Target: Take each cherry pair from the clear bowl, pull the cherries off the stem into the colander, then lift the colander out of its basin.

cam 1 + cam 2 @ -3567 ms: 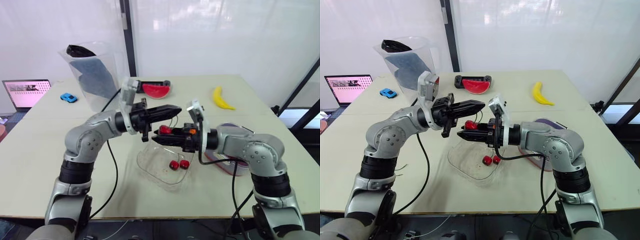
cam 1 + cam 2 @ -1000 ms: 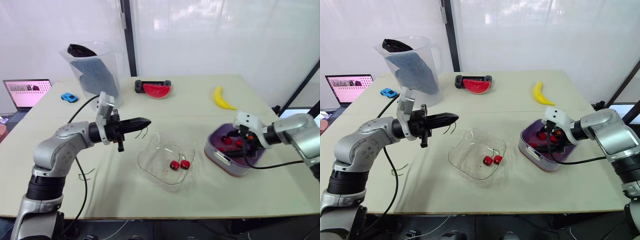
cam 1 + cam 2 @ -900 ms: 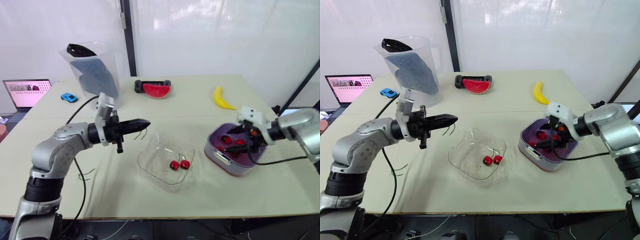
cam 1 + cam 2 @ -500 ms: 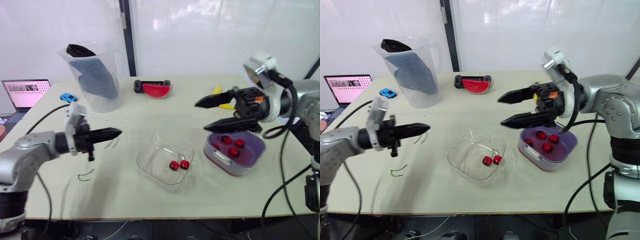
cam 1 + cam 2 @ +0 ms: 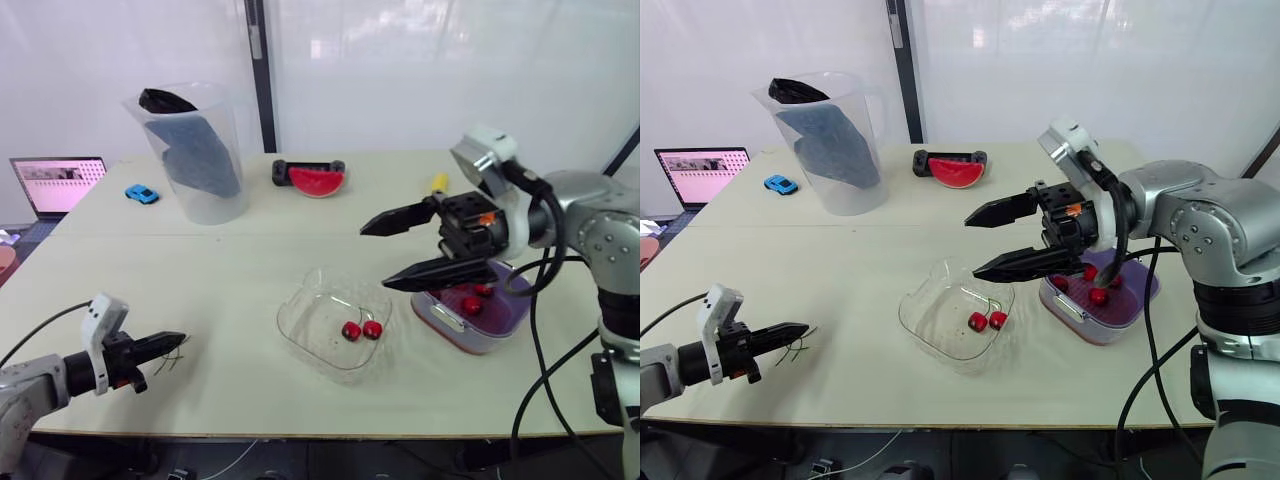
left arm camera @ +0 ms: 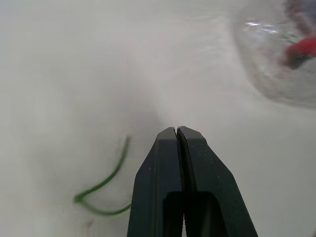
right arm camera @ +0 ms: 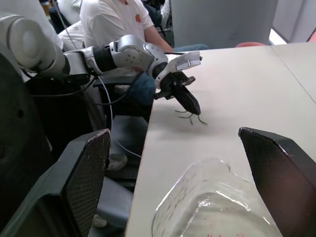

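A red cherry pair lies in the clear plastic bowl at frame centre. Just up and right of it, the right gripper hangs wide open; it stays there for now. At lower left, the left gripper is closed beside bare green stems.

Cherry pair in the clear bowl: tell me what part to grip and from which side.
Probably grip the thin stem just behind the cherry pair, coming down from above. The round cherries lie side by side on the floor of the clear bowl, whose raised walls block a sideways approach; the open right pincer hangs nearest.
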Controlling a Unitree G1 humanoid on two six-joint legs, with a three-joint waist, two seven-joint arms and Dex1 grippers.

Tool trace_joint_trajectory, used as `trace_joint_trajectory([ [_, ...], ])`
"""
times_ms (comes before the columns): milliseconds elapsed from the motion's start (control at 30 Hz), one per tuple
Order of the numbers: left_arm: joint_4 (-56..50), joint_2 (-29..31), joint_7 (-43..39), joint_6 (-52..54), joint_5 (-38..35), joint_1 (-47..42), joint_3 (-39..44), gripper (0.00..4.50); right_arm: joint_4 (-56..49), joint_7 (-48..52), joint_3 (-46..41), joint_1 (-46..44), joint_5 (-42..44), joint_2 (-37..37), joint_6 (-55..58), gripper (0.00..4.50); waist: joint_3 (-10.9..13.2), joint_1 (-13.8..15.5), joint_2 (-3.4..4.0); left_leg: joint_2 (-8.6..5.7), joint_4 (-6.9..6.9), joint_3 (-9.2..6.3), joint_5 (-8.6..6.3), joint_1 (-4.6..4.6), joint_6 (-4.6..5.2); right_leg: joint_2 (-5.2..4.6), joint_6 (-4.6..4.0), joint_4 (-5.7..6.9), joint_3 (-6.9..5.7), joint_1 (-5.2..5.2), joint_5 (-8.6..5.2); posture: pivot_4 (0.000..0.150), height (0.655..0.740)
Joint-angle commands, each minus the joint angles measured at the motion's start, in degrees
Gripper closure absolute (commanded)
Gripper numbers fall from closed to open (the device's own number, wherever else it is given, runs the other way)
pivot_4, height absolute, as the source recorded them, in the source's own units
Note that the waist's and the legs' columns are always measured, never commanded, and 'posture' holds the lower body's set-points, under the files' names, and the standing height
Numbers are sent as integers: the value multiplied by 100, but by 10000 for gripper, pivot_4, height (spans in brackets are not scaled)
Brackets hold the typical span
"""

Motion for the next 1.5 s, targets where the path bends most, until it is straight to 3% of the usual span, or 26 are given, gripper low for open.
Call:
trace_joint_trajectory([
  [33, 129, 8, 115, -43, 166, 37, -7, 45000, 4, -258, -208, -134, 114, 76, 39, 275, 0, -6, 0, 0, -1, -1, 0, 0, 0, 0, 0, 1, 0, 0, 0, 1500, 7400],
  [400, 278, 55, 101, -35, 238, -177, -13, 45000, -62, -238, -213, -79, 116, -55, 14, 275, 0, -8, 0, 0, -2, 0, 0, 0, 0, -1, 0, 1, 0, -2, 0, 1500, 7400],
  [700, -504, 425, 114, 659, -640, -615, 761, 45000, -265, -285, -489, 150, 480, -308, 210, 275, -1, -5, -1, 3, -3, -1, 0, -1, 0, -3, 0, -1, 0, -2, 0, 1500, 7400],
  [1033, -464, 275, 230, 473, -184, -191, 135, 45000, -294, -426, -392, 194, 427, -283, 135, 275, -1, -16, 1, 2, -6, 5, 0, 0, 0, -1, 0, 1, 3, -5, 0, 1500, 7400],
  [1133, -300, 203, 274, 273, 45, -152, 32, 36229, -318, -472, -372, 211, 424, -271, 124, 0, -1, -3, 1, 1, -4, 4, 0, 0, 0, -1, 0, -1, 2, -2, 0, 1500, 7400],
  [1367, -196, 118, 252, 177, 130, -207, 51, 501, -305, -572, -296, 156, 373, -236, 73, 0, -1, -6, 1, 1, -5, 4, 0, 0, 0, -2, 0, -1, 2, -3, 0, 1500, 7400],
  [1500, -221, 89, 272, 164, 74, -230, 166, 501, -314, -599, -294, 149, 391, -237, 86, 0, -1, -6, 1, 2, -5, 4, 0, 0, 0, -2, 0, -1, 2, -4, 0, 1500, 7400],
])
